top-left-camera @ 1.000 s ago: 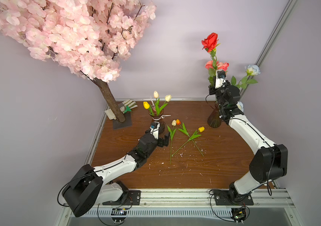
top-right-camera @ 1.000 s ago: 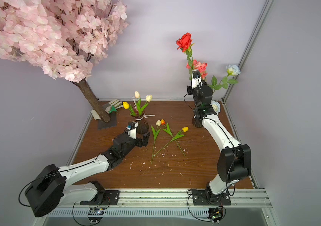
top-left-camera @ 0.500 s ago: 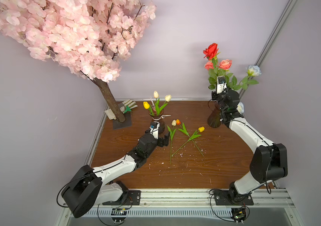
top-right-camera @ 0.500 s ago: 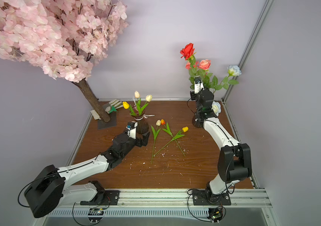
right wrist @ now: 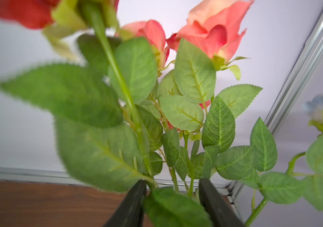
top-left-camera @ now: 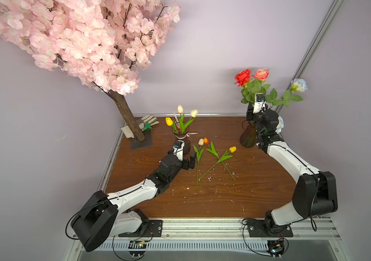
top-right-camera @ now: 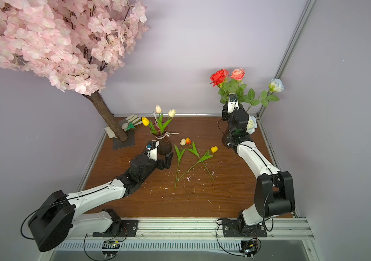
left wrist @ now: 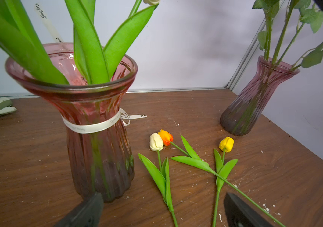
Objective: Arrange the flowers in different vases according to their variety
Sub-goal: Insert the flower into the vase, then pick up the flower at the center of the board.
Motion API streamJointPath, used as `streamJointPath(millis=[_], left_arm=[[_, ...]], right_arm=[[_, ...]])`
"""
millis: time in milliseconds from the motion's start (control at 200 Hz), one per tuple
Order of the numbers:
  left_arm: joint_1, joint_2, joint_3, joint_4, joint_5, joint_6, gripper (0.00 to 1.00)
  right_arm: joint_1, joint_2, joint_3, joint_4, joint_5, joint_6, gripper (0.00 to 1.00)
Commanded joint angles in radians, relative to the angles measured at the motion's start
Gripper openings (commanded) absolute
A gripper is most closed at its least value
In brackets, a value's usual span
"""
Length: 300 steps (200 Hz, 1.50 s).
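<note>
A ribboned vase [top-left-camera: 181,137] [left wrist: 97,127] holds three tulips. On the table to its right lie a cream tulip [top-left-camera: 200,141], an orange tulip [top-left-camera: 206,140] and a yellow tulip [top-left-camera: 232,149]. My left gripper [left wrist: 163,198] is open above the table, one finger beside the ribboned vase and the cream tulip's stem [left wrist: 168,188] seen between the fingers. The plain vase [top-left-camera: 247,137] at back right holds a red rose [top-left-camera: 243,76], coral roses [top-left-camera: 261,73] and a white rose [top-left-camera: 299,84]. My right gripper [right wrist: 172,183] is open above that vase, with leaves between its fingers and the red rose's stem [right wrist: 125,92] against one finger.
A pink blossom tree with a brown trunk [top-left-camera: 125,113] stands on a dark base plate [top-left-camera: 141,142] at back left, with gloves [top-left-camera: 148,121] behind it. Another white rose [top-left-camera: 280,124] shows behind my right wrist. Walls close in at left, back and right. White crumbs dot the wood.
My right arm has come down with the red rose, which now stands beside the coral roses in the plain vase, and its jaws have opened. The left arm has not moved.
</note>
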Motion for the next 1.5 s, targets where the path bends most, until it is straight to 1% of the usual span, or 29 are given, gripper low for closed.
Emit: streamJointPath(millis=[0, 40, 75, 130, 240, 355, 475, 621, 666, 776, 931, 1081, 1296, 1496], left_arm=[[-0.002, -0.013, -0.001, 0.017, 0.008, 0.010, 0.99], [-0.001, -0.012, -0.003, 0.020, 0.010, 0.009, 0.99], [-0.002, -0.007, -0.001, 0.021, 0.012, 0.008, 0.99], [-0.003, -0.003, 0.000, 0.022, 0.017, 0.007, 0.99], [-0.003, 0.004, 0.000, 0.025, 0.022, 0.004, 0.99], [-0.005, 0.011, 0.002, 0.027, 0.025, 0.003, 0.99], [-0.005, 0.018, 0.004, 0.029, 0.027, 0.003, 0.99], [-0.006, 0.028, 0.008, 0.028, 0.032, 0.006, 0.99], [-0.006, 0.032, 0.010, 0.026, 0.031, 0.007, 0.99], [-0.006, 0.033, 0.015, 0.023, 0.033, 0.010, 0.99], [-0.006, 0.037, 0.016, 0.019, 0.035, 0.011, 0.99], [-0.006, 0.044, 0.024, 0.010, 0.034, 0.013, 0.99], [-0.006, 0.049, 0.029, 0.003, 0.038, 0.015, 0.99], [-0.008, 0.061, 0.035, 0.001, 0.052, 0.011, 0.99]], right_arm=[[-0.005, -0.096, 0.086, -0.047, 0.019, 0.111, 0.58], [-0.005, -0.119, 0.092, -0.066, -0.001, 0.132, 0.59], [-0.005, -0.140, 0.097, -0.084, -0.008, 0.159, 0.62], [-0.005, -0.169, 0.106, -0.118, -0.012, 0.194, 0.65], [-0.005, -0.213, 0.111, -0.175, -0.026, 0.237, 0.70], [-0.005, -0.245, 0.120, -0.251, -0.079, 0.269, 0.74], [-0.005, -0.280, 0.125, -0.338, -0.174, 0.303, 0.83], [-0.002, -0.327, 0.108, -0.443, -0.339, 0.341, 0.92], [0.003, -0.349, 0.088, -0.462, -0.392, 0.346, 0.99], [0.047, -0.415, 0.022, -0.498, -0.450, 0.336, 1.00], [0.146, -0.506, -0.073, -0.554, -0.416, 0.314, 1.00], [0.230, -0.603, -0.210, -0.558, -0.383, 0.324, 0.99], [0.257, -0.707, -0.460, -0.527, -0.351, 0.365, 1.00], [0.257, -0.739, -0.678, -0.449, -0.302, 0.425, 0.99]])
